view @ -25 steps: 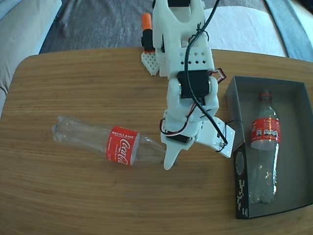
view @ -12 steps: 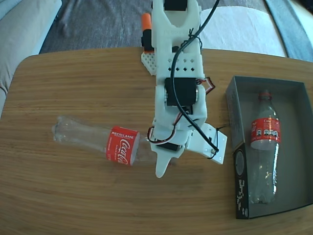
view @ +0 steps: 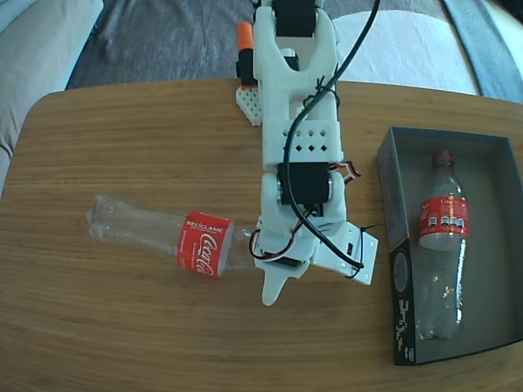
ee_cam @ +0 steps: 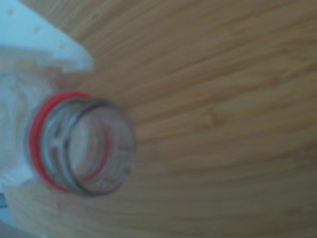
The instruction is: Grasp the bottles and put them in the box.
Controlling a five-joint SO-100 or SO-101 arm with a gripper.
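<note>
White claw [view: 274,282] down at neck of clear red-labelled plastic bottle [view: 163,233] lying on wooden table [view: 122,327]; grip state unclear.

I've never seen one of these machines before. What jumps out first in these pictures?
A white robot arm reaches from the table's far edge down over a clear Coca-Cola bottle lying on the wooden table, its fingers at the bottle's neck. The wrist view shows that bottle's open mouth with a red ring up close. A second bottle lies in the dark box at right.
</note>
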